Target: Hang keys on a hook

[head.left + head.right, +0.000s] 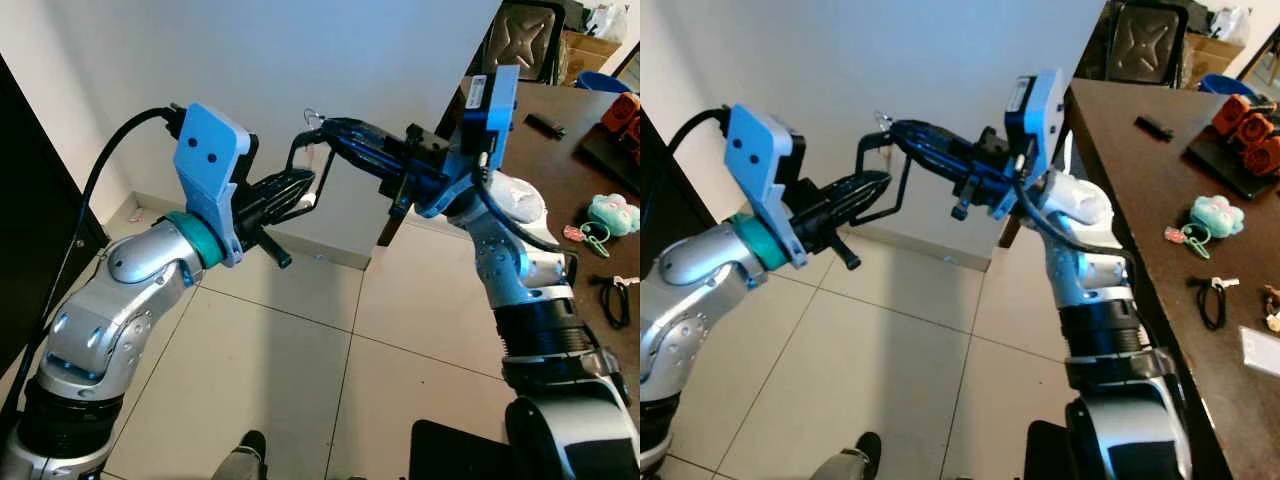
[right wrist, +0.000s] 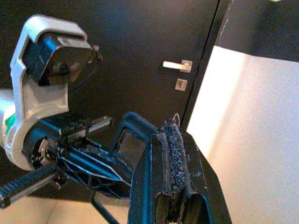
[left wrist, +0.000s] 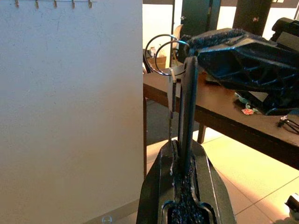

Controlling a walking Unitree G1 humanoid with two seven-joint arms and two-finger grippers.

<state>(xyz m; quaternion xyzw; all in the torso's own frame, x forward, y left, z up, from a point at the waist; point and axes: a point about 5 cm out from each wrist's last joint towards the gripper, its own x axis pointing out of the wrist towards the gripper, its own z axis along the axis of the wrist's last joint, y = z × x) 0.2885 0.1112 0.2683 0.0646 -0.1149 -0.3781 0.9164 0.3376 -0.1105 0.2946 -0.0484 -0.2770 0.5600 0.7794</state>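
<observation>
- The keys [image 3: 172, 88] are seen hanging between the two arms, out in front of the white wall [image 1: 330, 90]: two thin wire rings at the top, a slim metal blade and a dark fob dangling below.
- The rings are pinched by the right end effector [image 1: 325, 128], its long black fingers pressed together on them near the tips.
- The left end effector [image 1: 300, 188] is closed as well, and a dark looped part of the bunch appears to be gripped by it; whether the load is truly shared cannot be told.
- The key bunch's long axis is held roughly vertical, rings uppermost.
- The row of hooks [image 3: 54, 3] is glimpsed in the left wrist view, high on the wall, small brass-coloured pegs, well above the rings and off to the side.
- The coming move is judged to turn on that gap: the rings must be lifted up and toward the wall, and the right arm, holding them, looks the better placed.
- Matte textured rubber is shown on the finger pads; the rings are smooth and shiny, likely to slip.
- The brown desk [image 1: 560, 160] lies to the right.
</observation>
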